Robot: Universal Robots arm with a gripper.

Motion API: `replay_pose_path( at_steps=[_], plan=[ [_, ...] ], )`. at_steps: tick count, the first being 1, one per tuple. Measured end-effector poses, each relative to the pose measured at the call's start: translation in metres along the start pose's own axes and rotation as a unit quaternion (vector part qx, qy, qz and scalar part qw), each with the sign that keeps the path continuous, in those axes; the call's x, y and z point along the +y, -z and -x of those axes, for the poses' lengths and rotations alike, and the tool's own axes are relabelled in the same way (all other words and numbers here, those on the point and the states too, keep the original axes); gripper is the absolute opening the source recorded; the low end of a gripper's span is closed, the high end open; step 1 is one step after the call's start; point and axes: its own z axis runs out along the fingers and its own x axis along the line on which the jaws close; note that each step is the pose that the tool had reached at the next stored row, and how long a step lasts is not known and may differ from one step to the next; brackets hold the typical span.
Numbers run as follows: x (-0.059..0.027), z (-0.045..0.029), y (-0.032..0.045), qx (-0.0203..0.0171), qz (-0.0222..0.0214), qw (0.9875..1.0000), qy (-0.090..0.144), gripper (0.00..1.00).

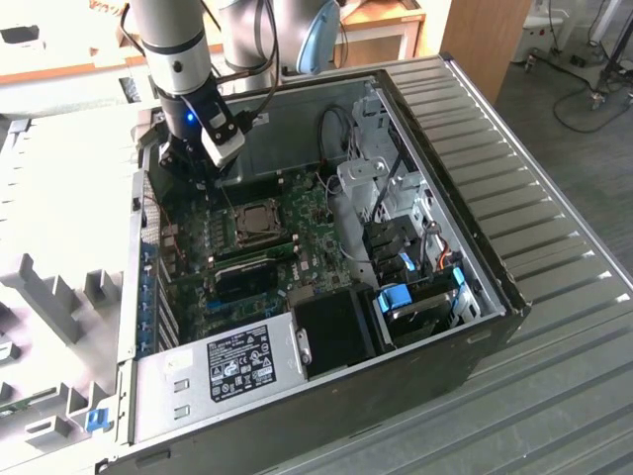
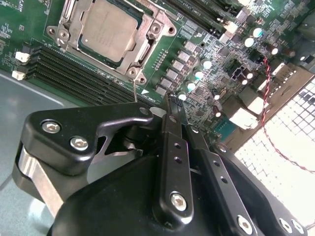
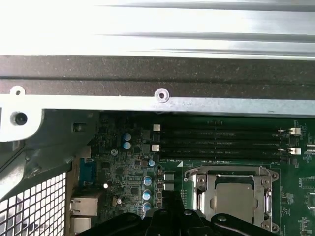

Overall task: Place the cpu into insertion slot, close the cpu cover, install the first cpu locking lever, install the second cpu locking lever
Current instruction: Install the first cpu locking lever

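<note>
The cpu (image 2: 106, 29) lies flat in the insertion slot (image 2: 61, 35) on the green board. The cpu cover (image 2: 145, 30) lies down around it as a silvery frame. In the first wrist view the cpu (image 3: 235, 195) and the cpu cover (image 3: 201, 192) look the same. A thin wire locking lever (image 2: 135, 91) stands up from the socket corner nearest my gripper. My gripper (image 2: 170, 105) hangs just beside that corner, its black fingers (image 2: 173, 147) shut together with nothing seen between them. In the exterior view the gripper (image 1: 213, 180) is to the left of the cpu (image 1: 259, 220).
Long black memory slots (image 2: 74, 69) run beside the socket. A perforated rear panel (image 2: 285, 142) and a red-black cable (image 2: 268, 93) lie close to the fingers. The case wall (image 3: 157, 73) rises behind the board. A power supply (image 1: 237, 361) and a blue-tabbed drive bay (image 1: 396, 297) fill the near end.
</note>
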Motion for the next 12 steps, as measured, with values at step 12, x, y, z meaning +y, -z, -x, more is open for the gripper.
replay_pose_path(
  at_steps=[12],
  plan=[
    [0.0014,-0.0005,0.0018,-0.0003,0.0065,1.0,-0.004,0.11]
  ],
)
